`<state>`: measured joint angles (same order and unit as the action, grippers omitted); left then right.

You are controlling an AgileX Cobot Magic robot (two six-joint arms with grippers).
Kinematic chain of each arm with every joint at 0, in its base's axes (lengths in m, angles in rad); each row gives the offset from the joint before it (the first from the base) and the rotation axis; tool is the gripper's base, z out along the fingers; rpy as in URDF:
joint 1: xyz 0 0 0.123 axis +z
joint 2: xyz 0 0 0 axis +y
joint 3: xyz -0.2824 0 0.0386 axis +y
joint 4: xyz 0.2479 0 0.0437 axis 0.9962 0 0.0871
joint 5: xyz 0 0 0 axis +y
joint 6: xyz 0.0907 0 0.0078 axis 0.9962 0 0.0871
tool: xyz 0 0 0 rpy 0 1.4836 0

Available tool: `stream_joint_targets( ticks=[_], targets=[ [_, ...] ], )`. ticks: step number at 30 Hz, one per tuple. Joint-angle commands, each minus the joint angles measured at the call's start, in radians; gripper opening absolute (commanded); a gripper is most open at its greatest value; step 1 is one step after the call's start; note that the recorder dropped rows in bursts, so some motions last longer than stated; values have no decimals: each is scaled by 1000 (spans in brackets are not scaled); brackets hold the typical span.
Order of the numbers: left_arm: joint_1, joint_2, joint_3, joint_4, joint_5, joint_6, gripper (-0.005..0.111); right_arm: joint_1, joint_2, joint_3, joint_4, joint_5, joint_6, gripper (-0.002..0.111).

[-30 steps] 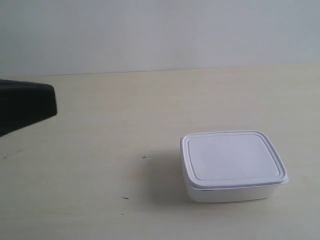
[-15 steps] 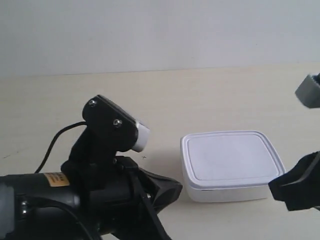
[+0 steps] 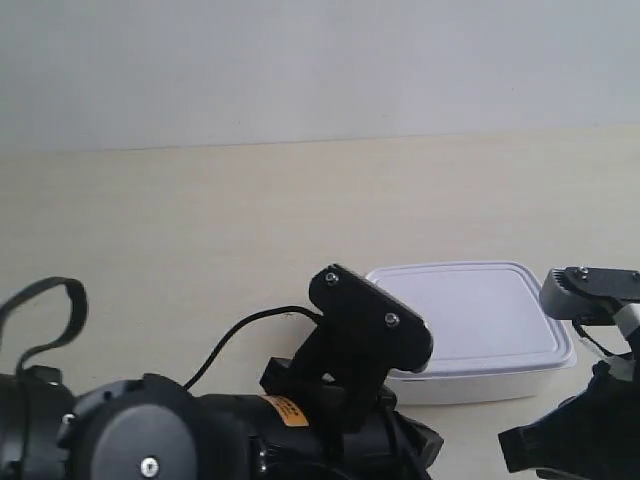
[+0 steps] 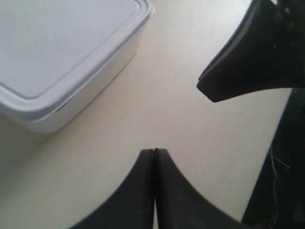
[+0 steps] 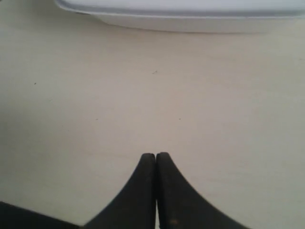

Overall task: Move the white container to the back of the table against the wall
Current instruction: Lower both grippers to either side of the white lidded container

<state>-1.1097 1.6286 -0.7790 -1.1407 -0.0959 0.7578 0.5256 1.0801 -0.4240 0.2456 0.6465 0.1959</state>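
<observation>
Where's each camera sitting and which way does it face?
Exterior: behind both arms, which fill its foreground; faces the wall across the table, white container mid-table.
Left wrist: on the left arm, looking down past the shut left gripper at the container's corner.
Right wrist: likewise past the shut right gripper; container's edge ahead.
Shared: all three show the container and table.

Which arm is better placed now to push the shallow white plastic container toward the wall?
Probably the right: the white plastic container lies straight ahead of the shut right gripper. For the left gripper, it sits off to one side.
</observation>
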Motion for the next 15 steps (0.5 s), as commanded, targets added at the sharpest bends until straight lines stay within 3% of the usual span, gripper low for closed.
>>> stream_joint_targets(
  ticks=[1,15],
  targets=[
    [-5,68,-33,-3,-45,-53,0,3,72,9,-95,-83,106,0],
    [67,193,-99,-3,-29,-84,0,3,166,9,-413,-148,406,0]
  ],
)
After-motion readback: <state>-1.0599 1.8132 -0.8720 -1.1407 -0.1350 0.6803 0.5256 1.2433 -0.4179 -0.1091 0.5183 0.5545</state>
